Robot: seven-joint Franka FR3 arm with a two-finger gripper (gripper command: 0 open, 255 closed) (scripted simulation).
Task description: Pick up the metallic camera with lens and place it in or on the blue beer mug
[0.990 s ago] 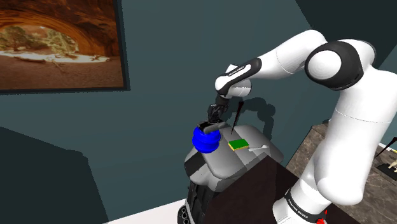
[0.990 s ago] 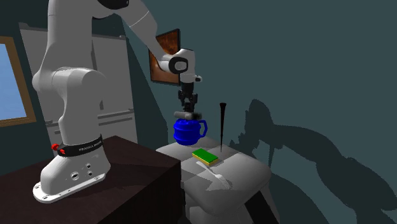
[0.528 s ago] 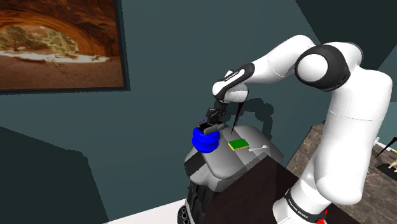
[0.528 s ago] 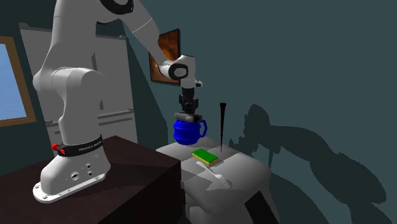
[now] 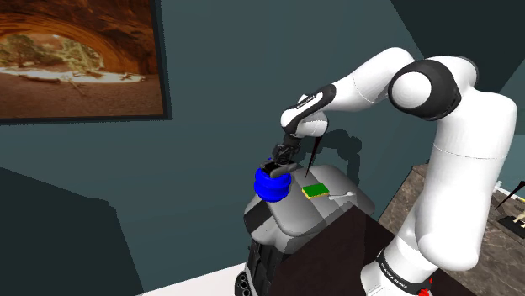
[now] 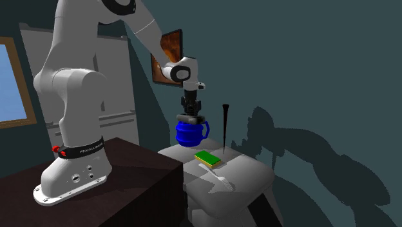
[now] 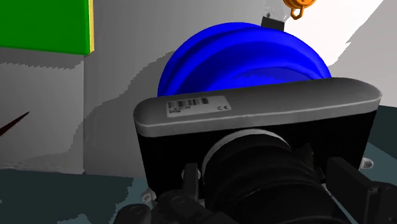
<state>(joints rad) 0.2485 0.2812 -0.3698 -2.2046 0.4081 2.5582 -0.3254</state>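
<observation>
While the black end effector (image 6: 189, 116) points straight down, we see its two fingers standing open around the camera's lens. The camera has a grey top with a small label, a black body and a round black lens that faces up toward the hand. It is right over the open top of the blue mug (image 6: 189, 134). We cannot tell if it touches the rim. The mug is round and fat, and its handle sticks out toward the second exterior view's right. It stands on a grey counter (image 6: 251, 171). Near the mug, a green pad (image 6: 208, 158) with a yellow edge lies flat on the counter. Just beside the pad lies a white fork (image 6: 219, 177). A thin black spike (image 6: 225, 126) stands upright behind the pad. From the hand, the white arm (image 5: 454, 168) bends back to a dark brown stand (image 6: 129, 161). On the blue-grey wall, at the shoulder view's upper left, hangs a picture (image 5: 76, 50) of a red rock arch.
</observation>
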